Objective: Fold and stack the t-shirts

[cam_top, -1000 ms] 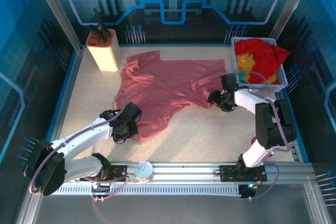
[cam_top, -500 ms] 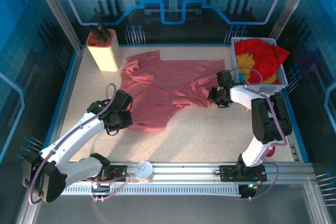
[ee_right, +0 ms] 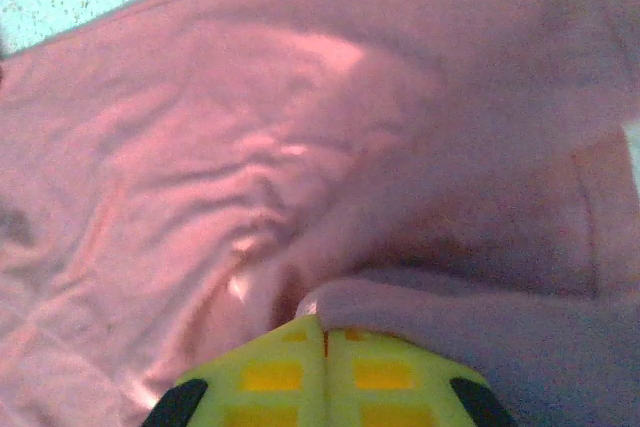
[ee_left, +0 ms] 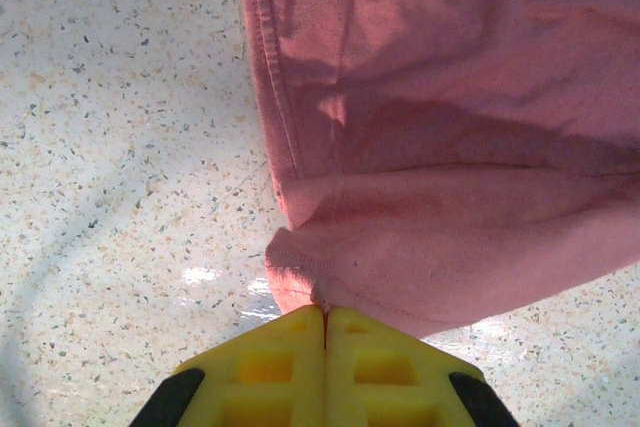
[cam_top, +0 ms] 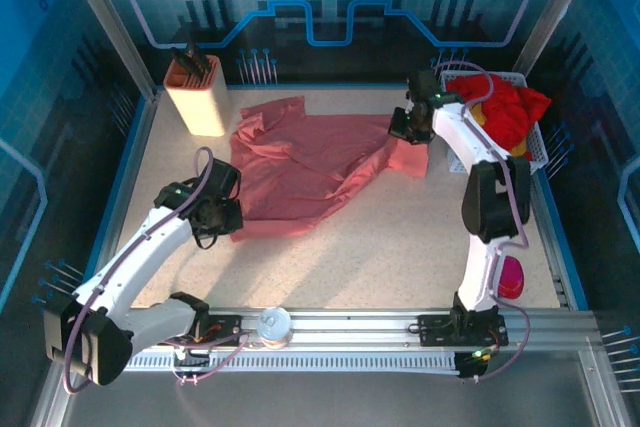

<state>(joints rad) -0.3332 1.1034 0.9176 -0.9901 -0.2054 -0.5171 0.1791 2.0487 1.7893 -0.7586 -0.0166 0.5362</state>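
A large salmon-pink t-shirt [cam_top: 300,172] lies rumpled across the back half of the table. My left gripper [cam_top: 222,215] is shut on its near-left hem; in the left wrist view the cloth [ee_left: 420,147] bunches right at the closed yellow fingertips [ee_left: 290,332]. At the far right, beside the basket, my right gripper [cam_top: 403,127] is shut on the shirt's right edge and holds it up off the table. The right wrist view has pink cloth [ee_right: 250,127] folded over the closed fingertips [ee_right: 360,347]. Red and yellow t-shirts [cam_top: 500,112] are heaped in the basket.
A white mesh basket [cam_top: 540,152] stands at the back right corner. A beige block holding dark tools [cam_top: 196,92] stands at the back left. A small round tin [cam_top: 274,324] sits on the front rail, and a pink object [cam_top: 511,275] lies by the right arm's base.
The right gripper closed on the shirt's right edge and carried it up and back. The left gripper dragged the near hem left and back, so the shirt's front flap has shortened.
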